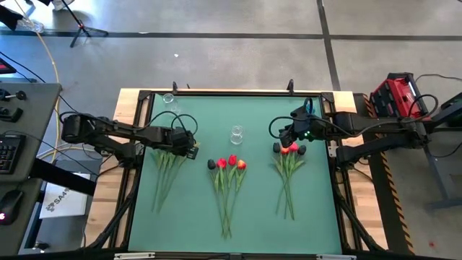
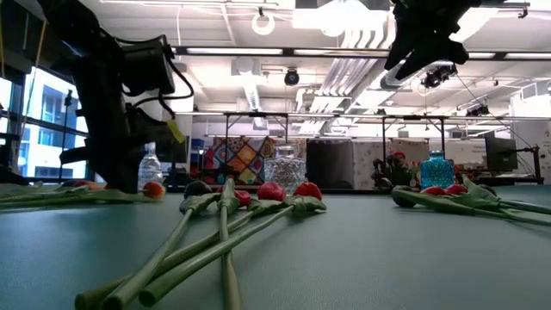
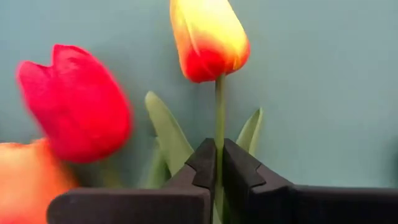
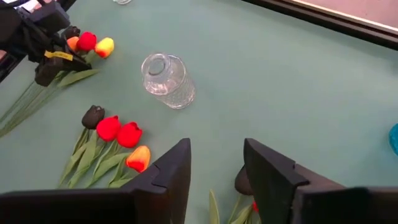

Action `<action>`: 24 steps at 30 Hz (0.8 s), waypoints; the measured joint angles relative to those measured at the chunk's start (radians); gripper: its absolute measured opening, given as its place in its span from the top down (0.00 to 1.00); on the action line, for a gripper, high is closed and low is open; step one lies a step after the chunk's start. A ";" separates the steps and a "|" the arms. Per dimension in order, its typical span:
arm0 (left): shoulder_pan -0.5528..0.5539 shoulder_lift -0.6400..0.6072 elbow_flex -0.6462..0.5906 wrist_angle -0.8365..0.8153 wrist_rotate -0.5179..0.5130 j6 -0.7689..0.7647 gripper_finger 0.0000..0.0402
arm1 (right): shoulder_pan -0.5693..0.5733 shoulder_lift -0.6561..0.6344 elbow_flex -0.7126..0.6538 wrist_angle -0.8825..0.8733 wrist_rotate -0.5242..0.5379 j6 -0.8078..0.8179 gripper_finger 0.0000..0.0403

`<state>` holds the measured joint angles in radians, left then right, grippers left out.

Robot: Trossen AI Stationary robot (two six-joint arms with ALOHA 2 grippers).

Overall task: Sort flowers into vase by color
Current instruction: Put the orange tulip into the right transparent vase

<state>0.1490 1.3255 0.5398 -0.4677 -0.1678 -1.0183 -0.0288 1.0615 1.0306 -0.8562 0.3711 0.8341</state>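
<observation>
Closest to the left wrist camera, the left end effector [image 3: 218,163] is clamped on the thin green stem of a yellow-and-red tulip [image 3: 208,38], just below the head. Gripping there probably keeps the bloom steady for lifting toward a vase. A red tulip [image 3: 76,102] lies just beside it.

The right end effector [image 4: 216,163] stands with its jaws apart and empty, raised above the right bunch [image 1: 289,173], with a dark tulip head [image 4: 243,182] below it. This position suggests readiness for a descent.

On the green desk [image 1: 195,217] the flowers lie in three bunches: the left bunch [image 1: 167,173] under the left arm, the middle bunch [image 1: 228,180] holding dark, red and orange heads, and the right bunch. A clear glass vase [image 1: 237,134] stands behind the middle bunch; a second small glass vessel [image 1: 169,99] stands near the far left corner.

Only the left wrist view shows the closed grip on the stem. The overhead view alone gives the layout. The low view confirms the stems lie flat, and the right wrist view shows a blue object [image 4: 394,138] at its edge.
</observation>
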 joint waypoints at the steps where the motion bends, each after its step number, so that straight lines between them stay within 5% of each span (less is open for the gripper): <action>1: -0.001 -0.007 0.016 0.003 0.001 0.001 0.99 | 0.000 0.000 0.000 0.000 -0.001 0.000 0.69; 11: -0.029 -0.055 0.229 0.091 -0.049 0.111 1.00 | 0.000 0.000 0.000 0.000 0.000 -0.006 0.79; 16: -0.012 -0.056 0.278 0.485 -0.154 0.331 1.00 | 0.000 0.000 -0.001 -0.001 0.022 -0.003 0.81; 24: 0.106 -0.022 0.279 1.108 -0.154 0.725 1.00 | 0.018 0.000 -0.001 -0.023 0.079 0.036 0.85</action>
<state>0.2547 1.3030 0.8185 0.6398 -0.3217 -0.2929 -0.0105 1.0615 1.0294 -0.8794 0.4497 0.8704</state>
